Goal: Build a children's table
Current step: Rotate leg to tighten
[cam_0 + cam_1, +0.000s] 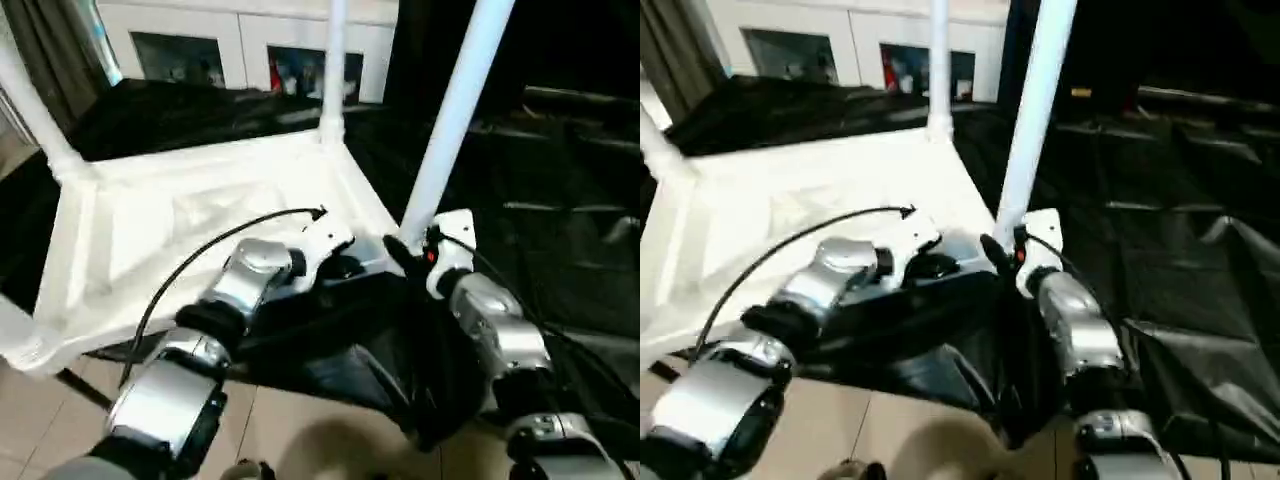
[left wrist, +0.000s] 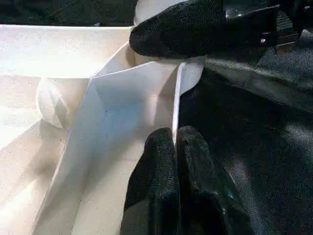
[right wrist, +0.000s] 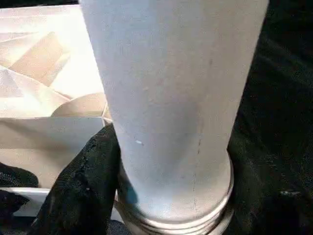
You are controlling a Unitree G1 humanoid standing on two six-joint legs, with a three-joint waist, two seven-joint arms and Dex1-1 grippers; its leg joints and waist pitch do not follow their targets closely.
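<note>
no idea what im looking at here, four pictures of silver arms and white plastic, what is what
This is a humanoid robot assembling a white children's table. The two wide pictures come from cameras in its head, looking down over its own silver forearms. The other two come from a camera on each wrist, looking along that arm's black fingers.

The tabletop lies upside down on black sheeting, ribbed side up. Legs already stand in its corner sockets, pointing upward.

The right tool is at the base of the nearest leg, where it enters its socket; one finger lies against the leg. Whether it grips the leg I cannot tell. The left tool is shut, its tips at the tabletop's thin rim beside that corner.
</note>
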